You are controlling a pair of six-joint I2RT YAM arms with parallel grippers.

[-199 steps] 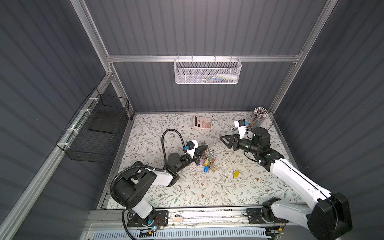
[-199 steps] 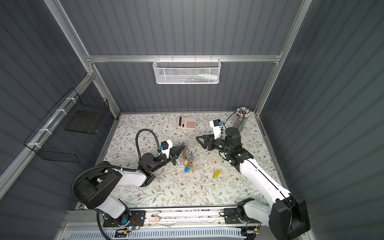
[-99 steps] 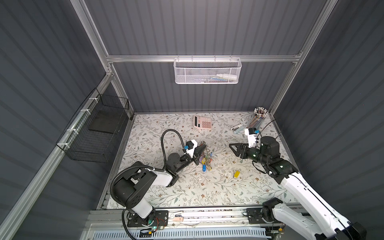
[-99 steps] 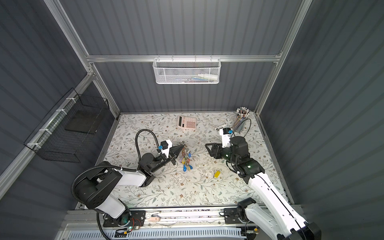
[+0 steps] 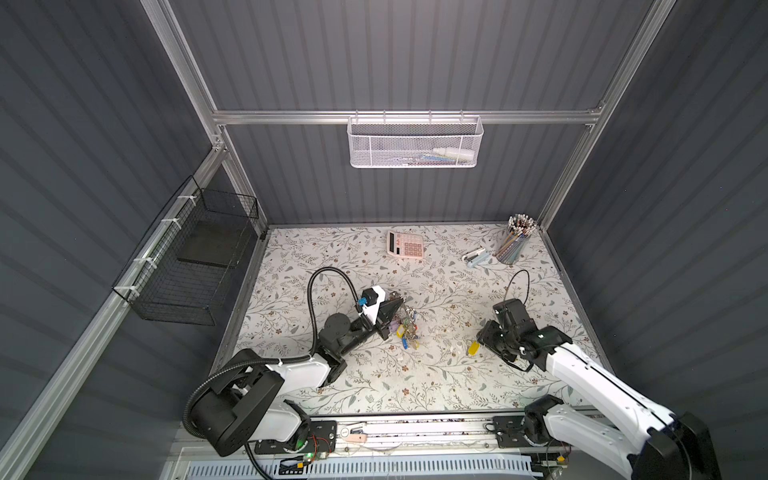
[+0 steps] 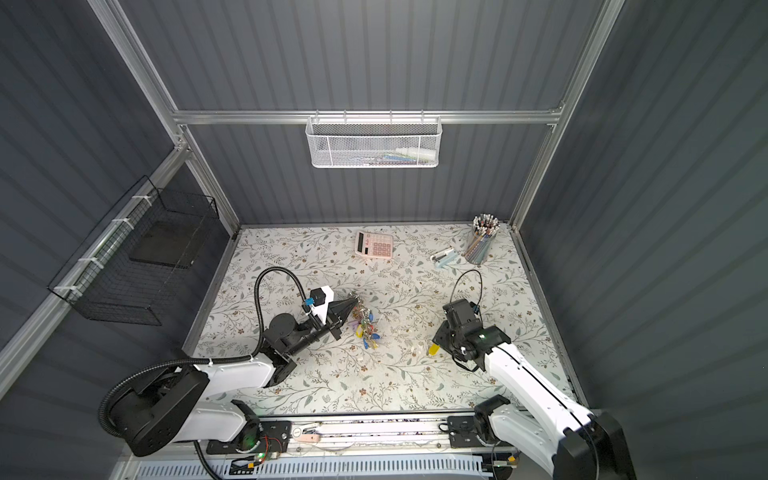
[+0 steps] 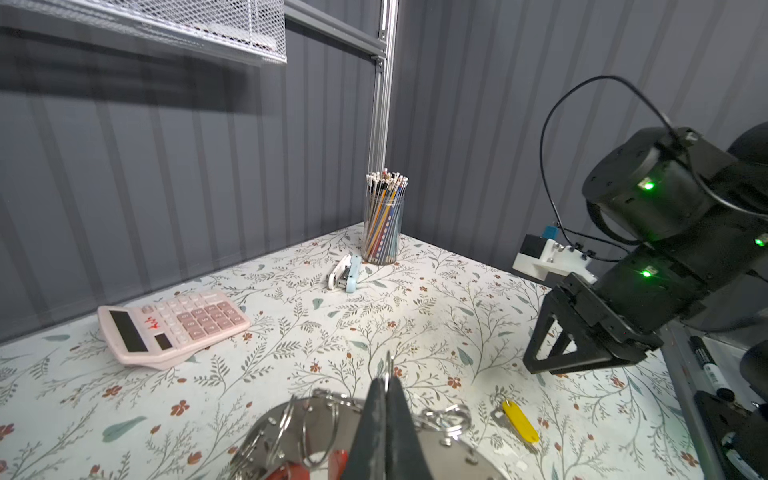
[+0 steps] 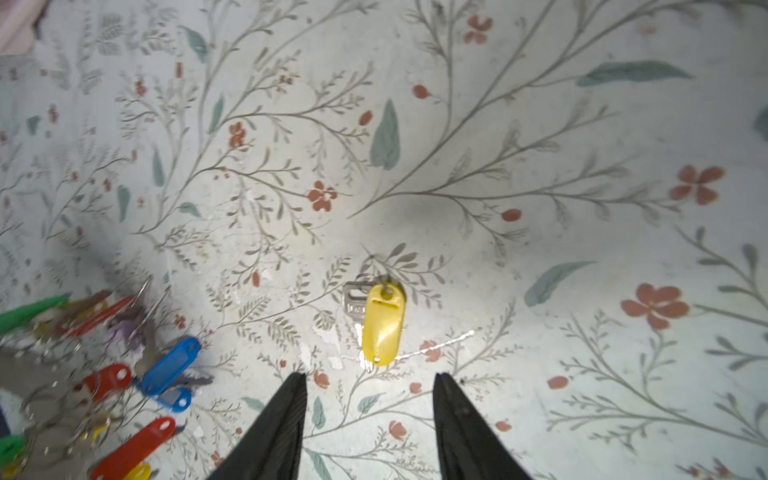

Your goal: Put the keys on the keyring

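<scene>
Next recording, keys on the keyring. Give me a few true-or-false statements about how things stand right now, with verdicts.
1. The yellow-tagged key lies on the table, apart from the keyring. True.
2. The right gripper is shut on the yellow-tagged key. False: the right gripper is open, and the key lies untouched just ahead of its fingers.
3. The left gripper is shut on the keyring. True.
4. The calculator sits right beside the yellow-tagged key. False: the calculator lies far from it, near the back wall.
</scene>
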